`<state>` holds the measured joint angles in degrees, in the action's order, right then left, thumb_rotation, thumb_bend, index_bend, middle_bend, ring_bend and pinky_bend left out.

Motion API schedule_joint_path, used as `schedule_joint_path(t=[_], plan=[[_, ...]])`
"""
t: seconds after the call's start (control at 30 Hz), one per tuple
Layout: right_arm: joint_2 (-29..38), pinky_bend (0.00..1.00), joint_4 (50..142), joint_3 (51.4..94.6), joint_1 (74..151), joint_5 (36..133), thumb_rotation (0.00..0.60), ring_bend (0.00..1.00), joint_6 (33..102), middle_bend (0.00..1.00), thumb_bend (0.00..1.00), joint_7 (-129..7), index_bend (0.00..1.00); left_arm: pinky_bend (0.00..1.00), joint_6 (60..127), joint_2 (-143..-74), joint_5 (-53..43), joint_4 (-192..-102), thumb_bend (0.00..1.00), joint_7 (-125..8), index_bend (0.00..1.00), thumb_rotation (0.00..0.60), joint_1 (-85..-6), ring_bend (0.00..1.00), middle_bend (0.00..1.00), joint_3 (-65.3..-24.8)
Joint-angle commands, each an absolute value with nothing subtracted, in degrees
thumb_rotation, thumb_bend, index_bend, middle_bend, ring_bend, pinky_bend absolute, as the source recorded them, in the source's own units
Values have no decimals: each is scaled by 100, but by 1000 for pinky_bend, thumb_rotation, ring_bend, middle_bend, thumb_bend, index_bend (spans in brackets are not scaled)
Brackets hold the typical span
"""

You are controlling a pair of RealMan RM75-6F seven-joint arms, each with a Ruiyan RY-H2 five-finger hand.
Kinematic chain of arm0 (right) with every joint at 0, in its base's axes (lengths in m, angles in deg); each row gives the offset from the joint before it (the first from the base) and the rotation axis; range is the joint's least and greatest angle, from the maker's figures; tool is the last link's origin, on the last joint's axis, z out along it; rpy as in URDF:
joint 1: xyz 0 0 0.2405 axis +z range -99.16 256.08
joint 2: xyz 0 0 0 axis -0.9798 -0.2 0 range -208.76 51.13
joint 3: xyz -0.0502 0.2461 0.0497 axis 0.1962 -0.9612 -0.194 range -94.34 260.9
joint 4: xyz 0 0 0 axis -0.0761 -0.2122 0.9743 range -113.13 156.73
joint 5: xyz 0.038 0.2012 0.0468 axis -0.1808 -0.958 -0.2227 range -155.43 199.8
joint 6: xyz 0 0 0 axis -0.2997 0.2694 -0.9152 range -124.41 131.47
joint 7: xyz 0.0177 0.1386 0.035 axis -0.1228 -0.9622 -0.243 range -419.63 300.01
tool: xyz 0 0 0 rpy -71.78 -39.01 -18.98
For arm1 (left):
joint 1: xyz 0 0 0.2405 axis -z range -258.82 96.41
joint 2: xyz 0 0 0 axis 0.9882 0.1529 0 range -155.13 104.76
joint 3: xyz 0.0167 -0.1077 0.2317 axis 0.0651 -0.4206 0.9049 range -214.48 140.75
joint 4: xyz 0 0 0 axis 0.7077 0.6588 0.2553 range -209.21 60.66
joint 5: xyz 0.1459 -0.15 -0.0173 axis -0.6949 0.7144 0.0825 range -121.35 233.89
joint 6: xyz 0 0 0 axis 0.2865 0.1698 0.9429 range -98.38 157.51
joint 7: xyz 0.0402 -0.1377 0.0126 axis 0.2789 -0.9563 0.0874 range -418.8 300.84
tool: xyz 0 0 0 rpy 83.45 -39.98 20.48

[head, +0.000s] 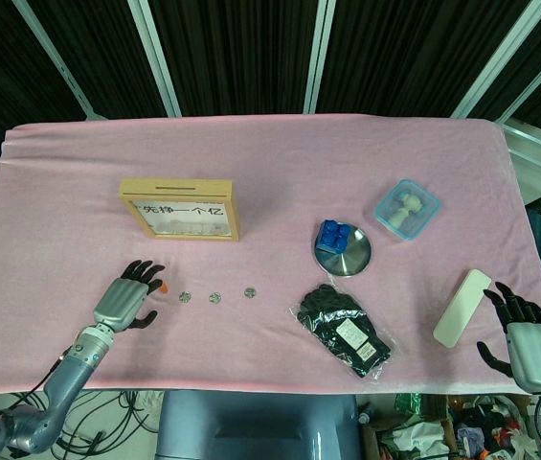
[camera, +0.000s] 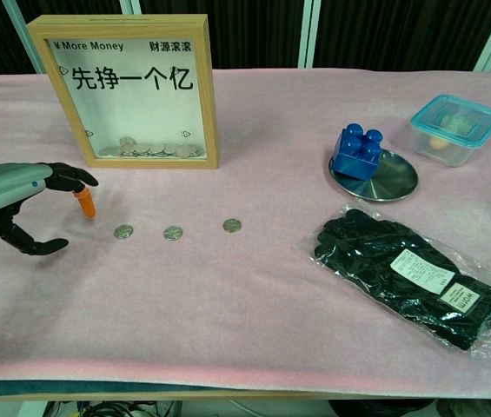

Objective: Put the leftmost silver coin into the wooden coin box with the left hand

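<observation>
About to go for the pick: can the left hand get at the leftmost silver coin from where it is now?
Probably yes. The left hand hovers open just left of the leftmost silver coin, with only bare pink cloth between them; the next coin lies clear on the far side.

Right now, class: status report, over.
Left hand open, beside leftmost coin, not touching. Right hand open, idle. Coin box path unobstructed.

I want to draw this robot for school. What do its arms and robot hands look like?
The left robot hand has a silver-grey back, black fingers and one orange fingertip. Its arm is rounded, silver-grey and bluish. The right robot hand matches: silver-grey back, black fingers. Its arm is mostly out of sight, and no markings can be made out.
</observation>
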<state>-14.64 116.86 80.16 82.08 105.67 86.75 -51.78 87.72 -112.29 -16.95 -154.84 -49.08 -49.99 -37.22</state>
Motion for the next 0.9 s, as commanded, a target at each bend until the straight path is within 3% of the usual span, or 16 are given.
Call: schedule_joint_path(t=[0.03, 0.9], plan=[[-1461, 183, 11682, 8011, 8212, 10555, 600, 163, 8666, 63, 209, -5178, 153, 11, 8674, -11326, -1610, -15428, 352, -4750, 384, 600, -4900, 0, 108, -3830], [-1460, 183, 11691, 8006, 8213, 10523, 600, 163, 8650, 63, 215, -5210, 153, 11, 8306, -11825, -1515, -15009, 399, -4553, 425, 600, -4644, 0, 110, -4002]])
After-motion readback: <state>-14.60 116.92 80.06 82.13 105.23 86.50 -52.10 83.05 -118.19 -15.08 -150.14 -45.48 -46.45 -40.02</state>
